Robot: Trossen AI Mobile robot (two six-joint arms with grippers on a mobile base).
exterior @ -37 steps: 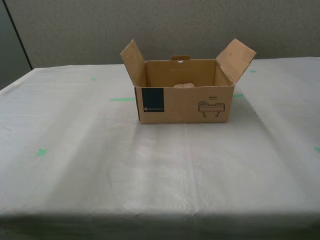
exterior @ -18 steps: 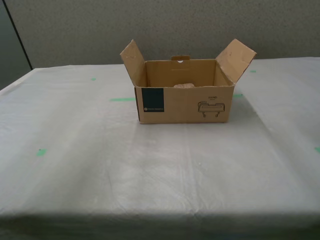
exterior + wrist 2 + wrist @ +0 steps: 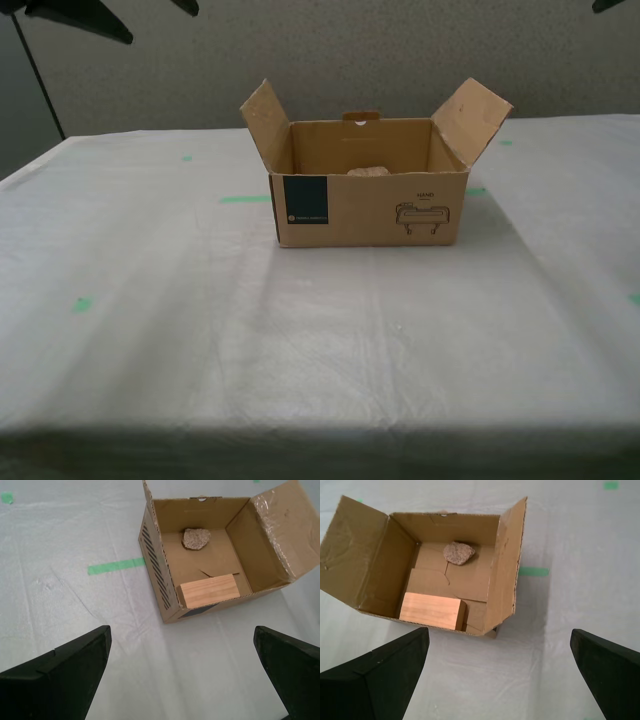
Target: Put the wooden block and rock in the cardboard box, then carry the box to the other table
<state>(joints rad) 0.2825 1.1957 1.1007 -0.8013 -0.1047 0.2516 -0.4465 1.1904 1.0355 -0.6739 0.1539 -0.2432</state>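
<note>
You're looking at the brown corrugated cardboard box sitting upright on the white-cloth-draped table, both side flaps standing open and angled outward. The navy square label and the line drawing are facing the exterior camera.

2 items are lying inside on the box floor:
- the pale tan rectangular wooden block, resting flat against the wall nearest both wrist cameras
- the small pinkish-beige speckled rock, sitting near the far wall by the handle tab, well apart from the block

Green tape marks are showing on the cloth beside the box.

My first gripper and my second gripper are both hovering above the box, jaws spread wide, holding nothing and touching nothing.
</note>
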